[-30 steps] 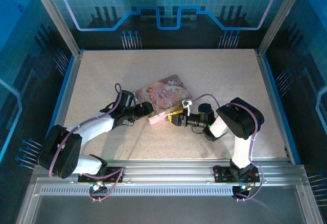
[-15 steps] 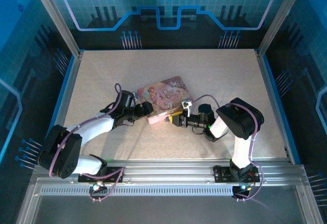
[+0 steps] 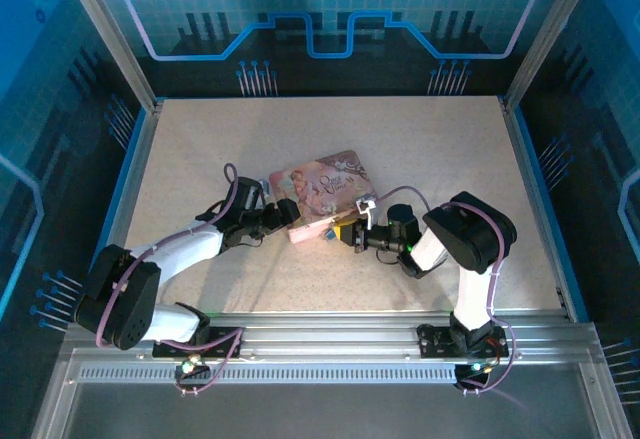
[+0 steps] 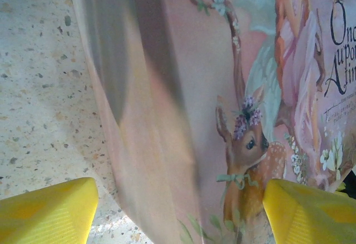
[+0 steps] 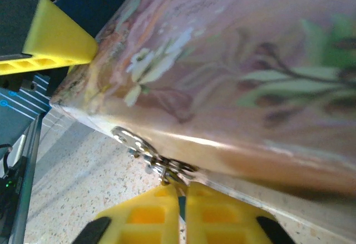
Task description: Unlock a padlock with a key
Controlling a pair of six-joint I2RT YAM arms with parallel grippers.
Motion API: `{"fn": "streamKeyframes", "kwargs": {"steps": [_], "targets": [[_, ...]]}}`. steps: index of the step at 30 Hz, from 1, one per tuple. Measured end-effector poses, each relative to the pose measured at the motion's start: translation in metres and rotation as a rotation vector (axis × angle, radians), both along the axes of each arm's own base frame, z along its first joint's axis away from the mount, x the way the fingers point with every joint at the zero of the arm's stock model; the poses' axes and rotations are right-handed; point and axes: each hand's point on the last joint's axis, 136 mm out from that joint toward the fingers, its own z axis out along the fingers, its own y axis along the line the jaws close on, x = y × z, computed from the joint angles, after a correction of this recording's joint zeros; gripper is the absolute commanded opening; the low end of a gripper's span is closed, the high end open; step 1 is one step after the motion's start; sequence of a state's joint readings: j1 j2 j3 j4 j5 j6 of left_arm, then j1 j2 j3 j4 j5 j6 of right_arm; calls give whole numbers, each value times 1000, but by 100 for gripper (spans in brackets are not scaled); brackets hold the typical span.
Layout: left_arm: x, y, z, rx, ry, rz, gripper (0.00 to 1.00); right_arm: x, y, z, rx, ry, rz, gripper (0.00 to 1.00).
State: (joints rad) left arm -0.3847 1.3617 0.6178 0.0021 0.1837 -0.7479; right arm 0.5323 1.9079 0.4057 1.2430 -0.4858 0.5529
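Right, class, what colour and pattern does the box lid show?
The box is pale pink, printed with a storybook picture of a fawn and flowers; clearest in the left wrist view.

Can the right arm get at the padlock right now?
Probably yes: the right gripper, shut, sits right at the tiny blue padlock on the edge of the pink illustrated box; nothing between.

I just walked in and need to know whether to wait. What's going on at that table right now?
Both arms are working at a pink illustrated box lying on the table. The left gripper is open, and its yellow fingers straddle one end of the box. The right gripper is shut, its tips right at the small blue padlock hanging at the box's front edge. Whether it pinches the key there is too small to tell.
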Motion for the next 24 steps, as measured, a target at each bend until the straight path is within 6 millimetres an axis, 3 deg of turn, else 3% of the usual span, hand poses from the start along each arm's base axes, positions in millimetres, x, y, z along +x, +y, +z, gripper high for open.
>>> {"fn": "streamKeyframes", "kwargs": {"steps": [24], "targets": [[-5,-1,-1,-6,-19,5,80,-2,-5,0,47,90,-61,0]]}}
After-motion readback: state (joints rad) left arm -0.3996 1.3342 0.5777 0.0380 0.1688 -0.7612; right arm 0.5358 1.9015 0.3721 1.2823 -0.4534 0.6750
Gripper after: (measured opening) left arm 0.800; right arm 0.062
